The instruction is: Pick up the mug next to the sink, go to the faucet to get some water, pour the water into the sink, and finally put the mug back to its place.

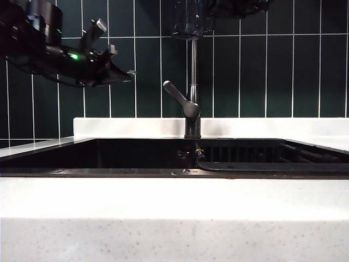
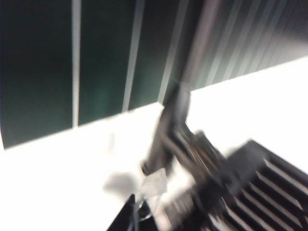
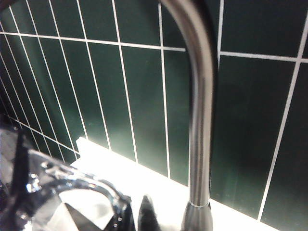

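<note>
The clear glass mug (image 1: 190, 22) hangs high up by the top of the faucet's thin spout pipe (image 1: 193, 71). In the right wrist view the mug (image 3: 62, 192) sits beside the pipe (image 3: 199, 120), and my right gripper (image 3: 130, 219) is shut on its rim, one dark finger (image 3: 148, 216) outside the glass. The faucet's grey lever (image 1: 177, 95) angles up-left above the dark base. My left gripper (image 1: 126, 73) is high at the left, shut and empty, pointing toward the lever (image 2: 166, 134); its tips (image 2: 137, 219) show blurred. The black sink (image 1: 109, 155) lies below.
A ribbed black drainer (image 1: 272, 158) fills the sink's right part. White speckled countertop (image 1: 163, 202) runs along the front, a white ledge (image 1: 272, 126) behind. Dark green tiles (image 1: 305, 65) form the back wall.
</note>
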